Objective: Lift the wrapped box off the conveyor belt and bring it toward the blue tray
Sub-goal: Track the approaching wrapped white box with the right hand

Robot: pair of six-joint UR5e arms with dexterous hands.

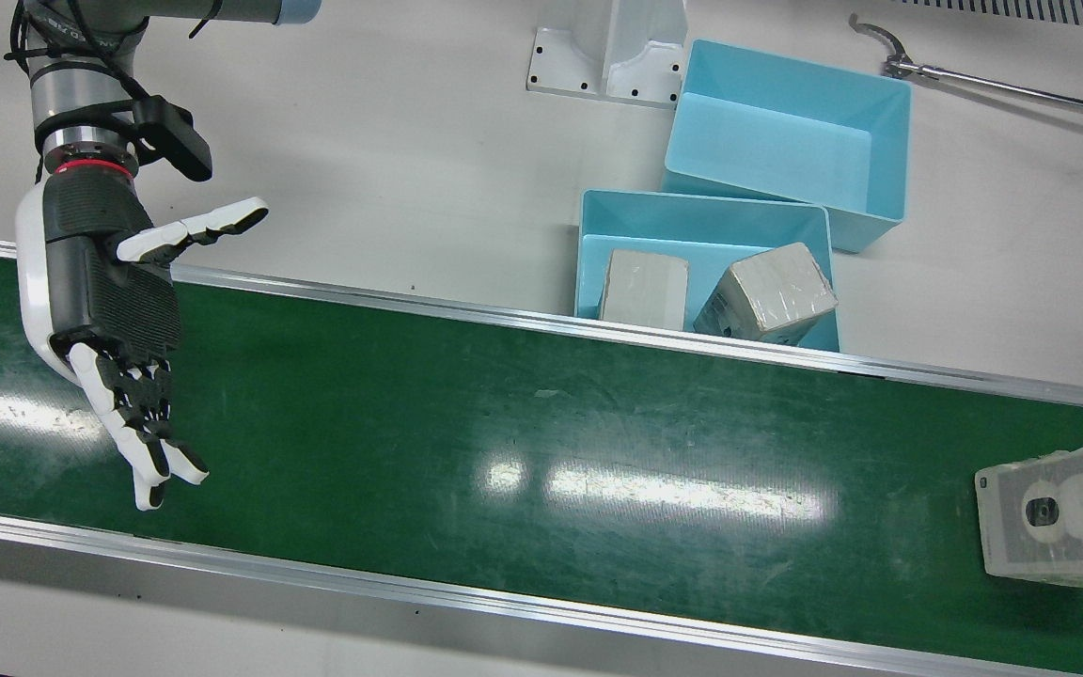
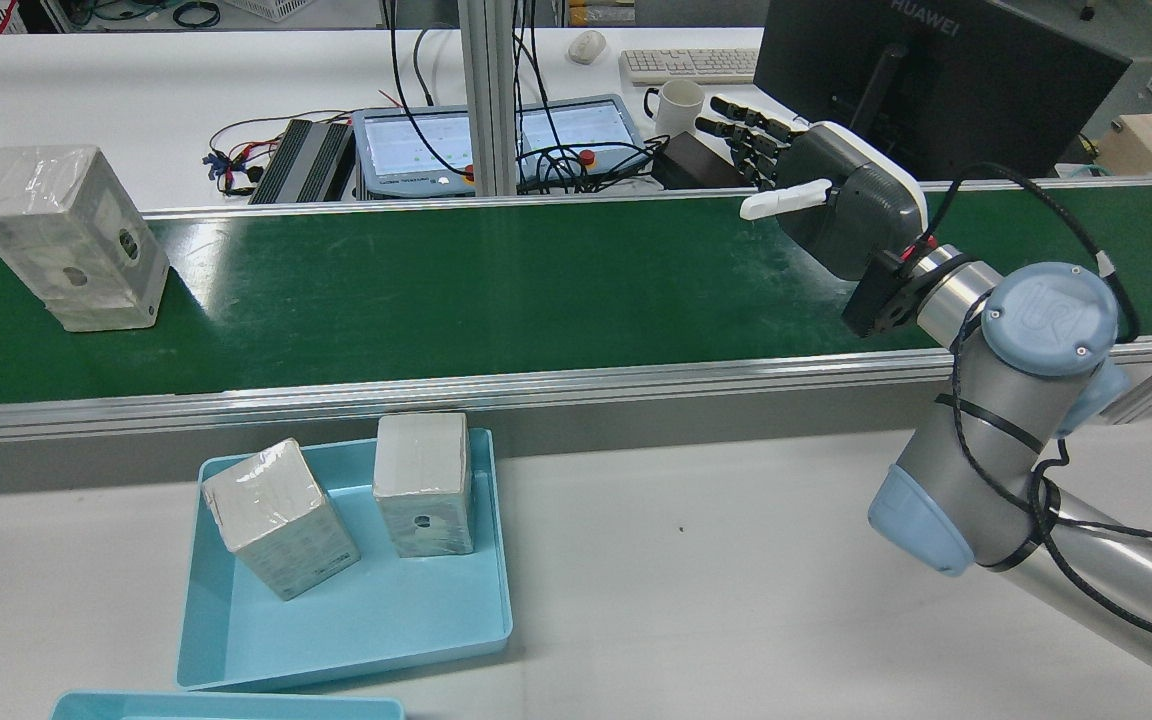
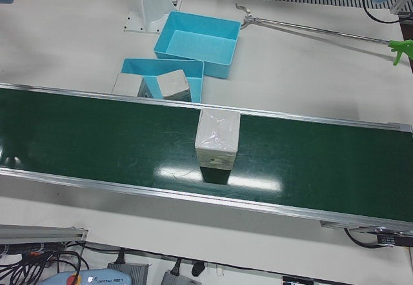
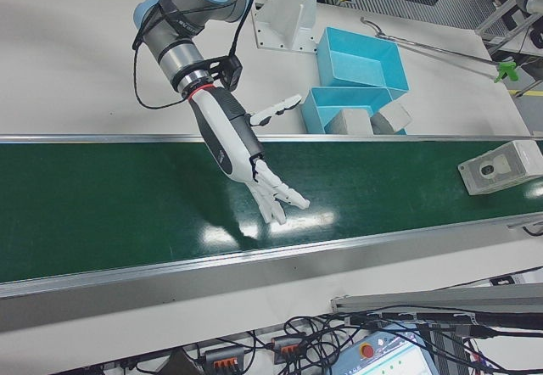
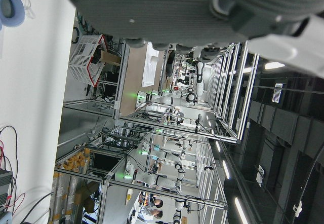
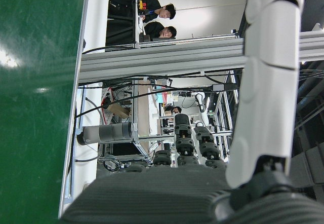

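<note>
Pre-grasp stage: my right hand hangs over the belt spread wide, palm open, holding nothing. In the rear view it's at the belt's right end, reaching toward the far rail.

The box stands on the belt at the opposite end, well apart from my hand; in the front view it's cut by the right edge, in the right-front view it's near the belt's right edge. Nothing touches it.

The tray sits on the table on the robot's side of the belt, just beside the near rail, already holding two wrapped boxes. A second, deeper bin behind it is empty.

Next move, as I judge it: either wait for the belt to bring the box to me or sweep along the belt to it, then close on its side faces and lift clear of the rail before swinging to the tray.

Poor spots:
- left hand: only a strip of its underside in its own camera, but it's open
- can't tell whether the belt is running
- film on the box looks glossy, probably slippery, but detail is too small to be sure
</note>
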